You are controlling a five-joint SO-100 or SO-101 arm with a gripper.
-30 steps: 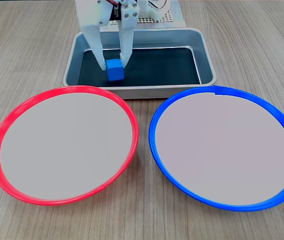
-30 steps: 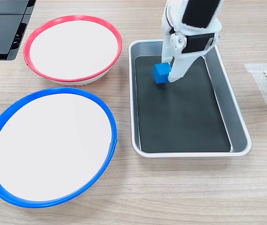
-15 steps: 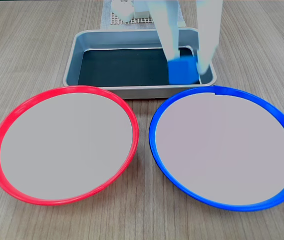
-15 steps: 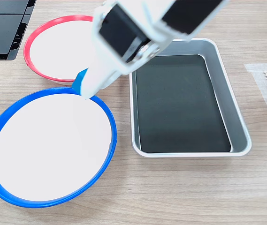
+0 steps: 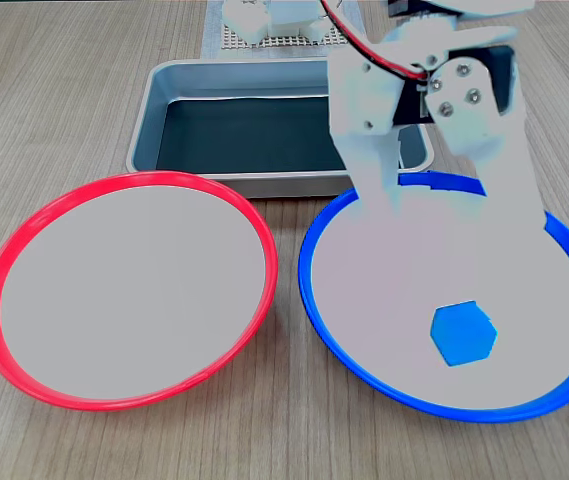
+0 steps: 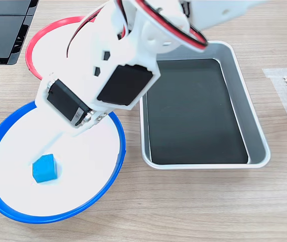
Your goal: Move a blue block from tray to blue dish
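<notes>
- wooden surface carries everything
- blue dish now has the cube lying inside it, so the job looks basically done
- tray has nothing on its black floor
- hand hovers above the dish, fingers spread, pinching nothing
- blue block rests loose, apart from the fingers

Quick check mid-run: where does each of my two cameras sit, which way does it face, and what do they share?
A fixed view: high above the table's front edge, facing the arm's base; the gripper hangs open over the blue dish, the tray behind it.
Another fixed view: high above, looking steeply down; the arm crosses from the top, the tray on the right, the blue dish lower left.
Shared: both show the blue block lying free in the blue dish, and the red dish.
</notes>
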